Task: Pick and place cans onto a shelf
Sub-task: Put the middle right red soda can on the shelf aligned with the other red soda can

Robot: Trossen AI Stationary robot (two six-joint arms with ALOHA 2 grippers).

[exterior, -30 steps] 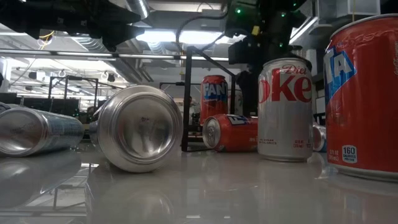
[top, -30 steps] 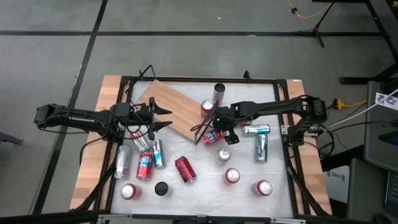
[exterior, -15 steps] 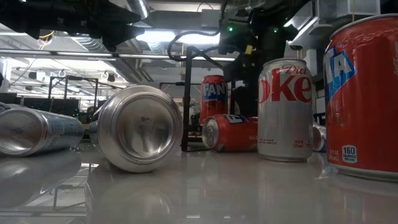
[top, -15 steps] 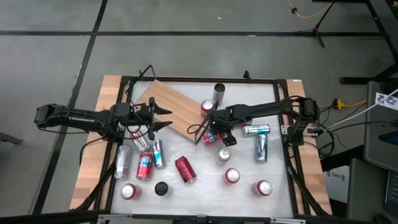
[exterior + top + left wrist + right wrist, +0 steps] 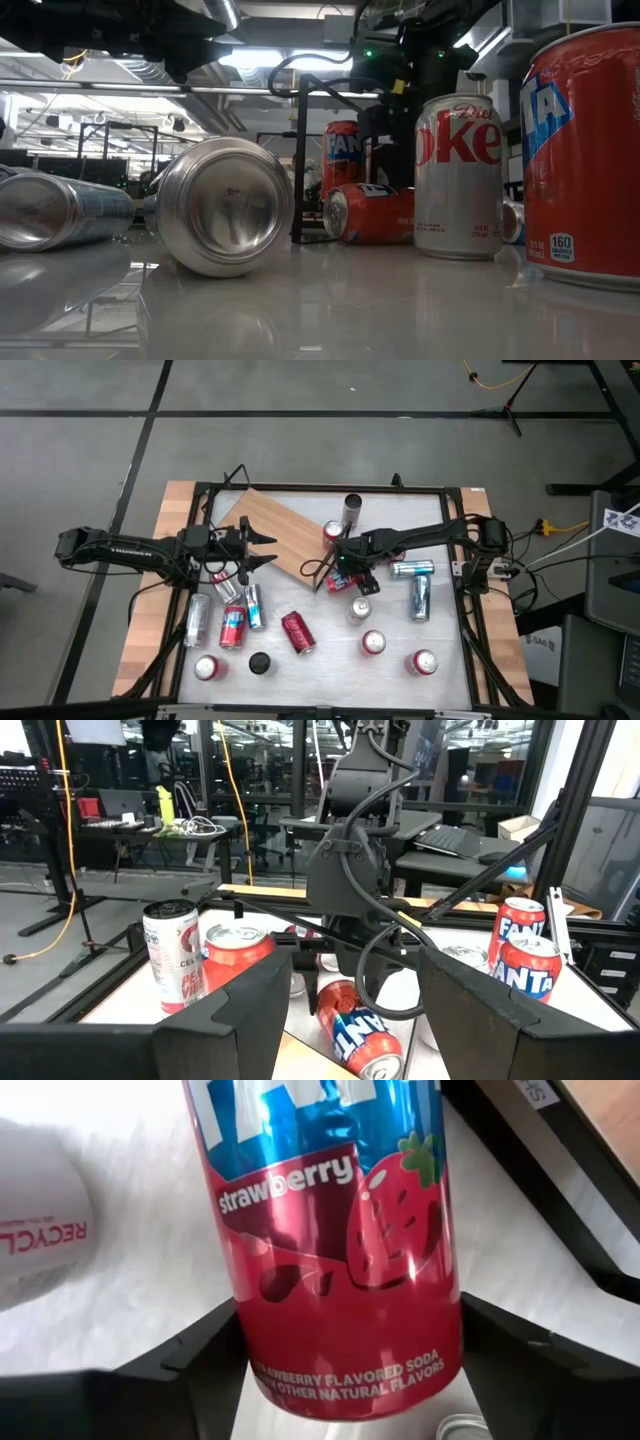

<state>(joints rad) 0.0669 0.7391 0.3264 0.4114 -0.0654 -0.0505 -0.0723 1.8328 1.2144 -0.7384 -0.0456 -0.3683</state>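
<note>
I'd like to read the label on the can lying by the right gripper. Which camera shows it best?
The right wrist view: the strawberry can fills the picture between the gripper's fingers, label readable. The high view shows it small beside the shelf. The low view shows it lying on its side, far off. The left wrist view shows it end-on.

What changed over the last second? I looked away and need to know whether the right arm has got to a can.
The right hand came straight down over the lying strawberry Fanta can, its fingers now on either side of it and closing; no lift yet. The left hand stayed over the shelf, and the other cans did not move.
</note>
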